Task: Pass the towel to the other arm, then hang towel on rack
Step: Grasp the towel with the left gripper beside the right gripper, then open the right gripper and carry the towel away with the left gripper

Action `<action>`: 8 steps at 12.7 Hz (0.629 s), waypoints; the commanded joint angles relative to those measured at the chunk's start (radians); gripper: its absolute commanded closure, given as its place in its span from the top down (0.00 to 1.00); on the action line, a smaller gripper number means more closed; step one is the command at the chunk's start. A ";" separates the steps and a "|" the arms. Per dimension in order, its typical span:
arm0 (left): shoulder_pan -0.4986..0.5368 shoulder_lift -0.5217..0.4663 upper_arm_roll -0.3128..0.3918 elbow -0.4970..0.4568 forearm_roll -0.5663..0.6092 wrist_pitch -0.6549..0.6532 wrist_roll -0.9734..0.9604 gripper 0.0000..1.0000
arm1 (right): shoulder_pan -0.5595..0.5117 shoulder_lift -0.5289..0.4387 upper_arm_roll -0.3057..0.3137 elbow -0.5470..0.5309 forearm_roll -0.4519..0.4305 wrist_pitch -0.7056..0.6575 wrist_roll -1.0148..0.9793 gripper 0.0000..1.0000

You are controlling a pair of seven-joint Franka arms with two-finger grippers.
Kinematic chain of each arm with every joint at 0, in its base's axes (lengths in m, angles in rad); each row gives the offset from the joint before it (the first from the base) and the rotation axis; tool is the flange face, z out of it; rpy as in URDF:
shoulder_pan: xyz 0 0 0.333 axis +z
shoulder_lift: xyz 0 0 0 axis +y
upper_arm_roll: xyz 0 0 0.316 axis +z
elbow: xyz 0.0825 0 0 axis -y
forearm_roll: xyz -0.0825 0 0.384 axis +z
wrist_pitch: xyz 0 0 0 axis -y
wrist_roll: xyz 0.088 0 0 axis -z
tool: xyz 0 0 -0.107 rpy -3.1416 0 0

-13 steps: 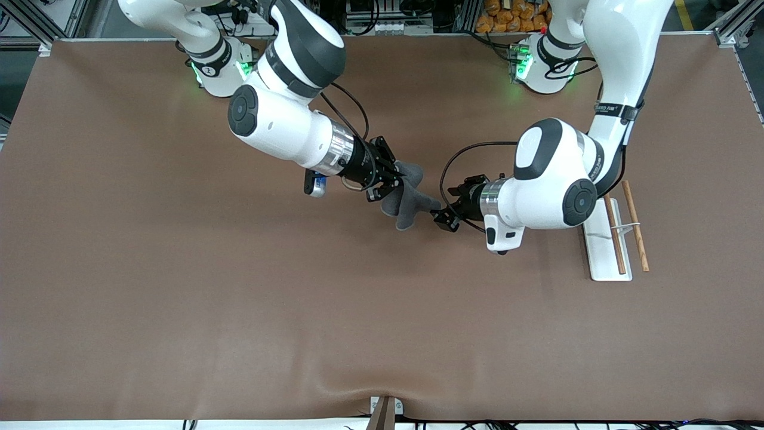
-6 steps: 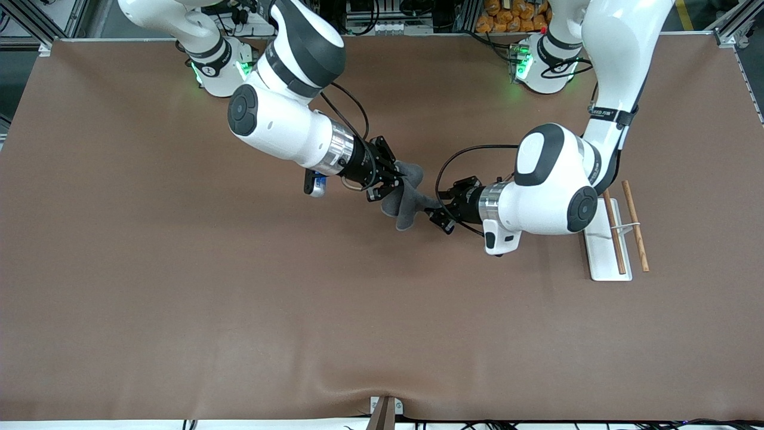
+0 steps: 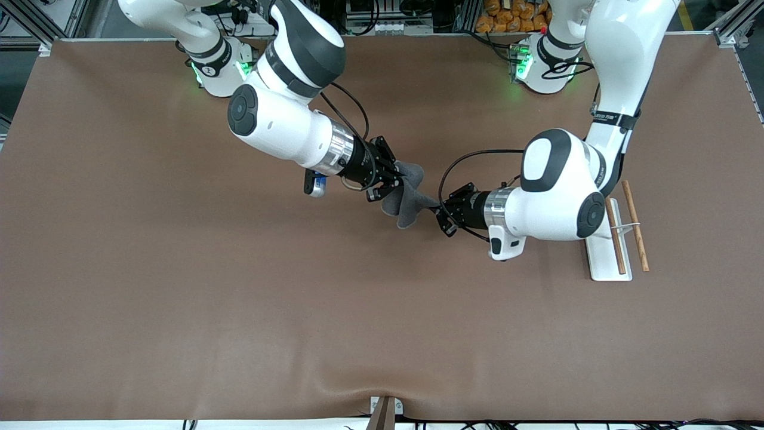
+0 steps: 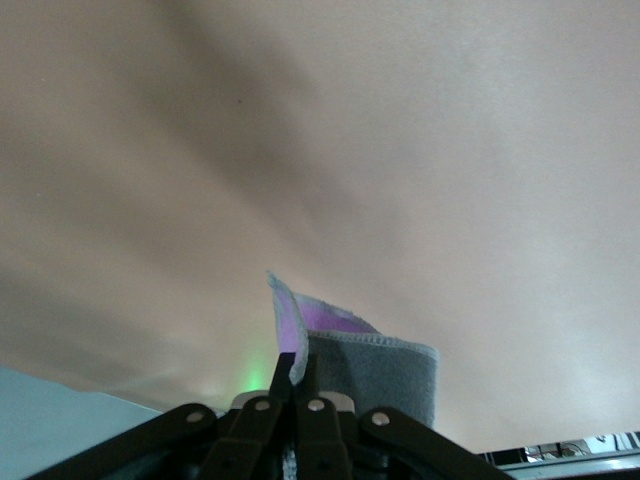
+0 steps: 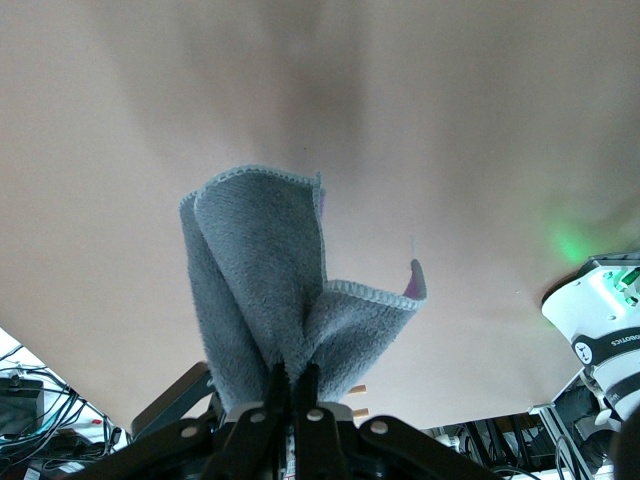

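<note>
The dark grey towel (image 3: 409, 206) hangs bunched in the air over the middle of the table, stretched between both grippers. My right gripper (image 3: 391, 182) is shut on its upper folds; the right wrist view shows the towel (image 5: 260, 270) fanning out from the shut right gripper (image 5: 297, 375). My left gripper (image 3: 441, 214) is shut on a pointed corner of the towel. In the left wrist view the left gripper (image 4: 300, 365) pinches the pale-hemmed edge of the towel (image 4: 385, 365). The rack (image 3: 600, 257) stands upright on the table, beside the left arm's elbow.
The rack's two brown rods (image 3: 615, 236) are held up above its white base, one rod partly under the left arm's elbow. Brown table mat (image 3: 239, 298) spreads wide on the side nearer the front camera. Both robot bases stand at the table's back edge.
My left gripper has moved in onto the towel's hanging corner and shut on it; its forearm has turned slightly. The right gripper has held still with the towel.
</note>
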 commanded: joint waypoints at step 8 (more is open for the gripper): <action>0.196 -0.071 -0.004 0.075 0.042 -0.180 0.124 0.00 | 0.005 0.013 -0.005 0.038 -0.080 -0.017 0.000 1.00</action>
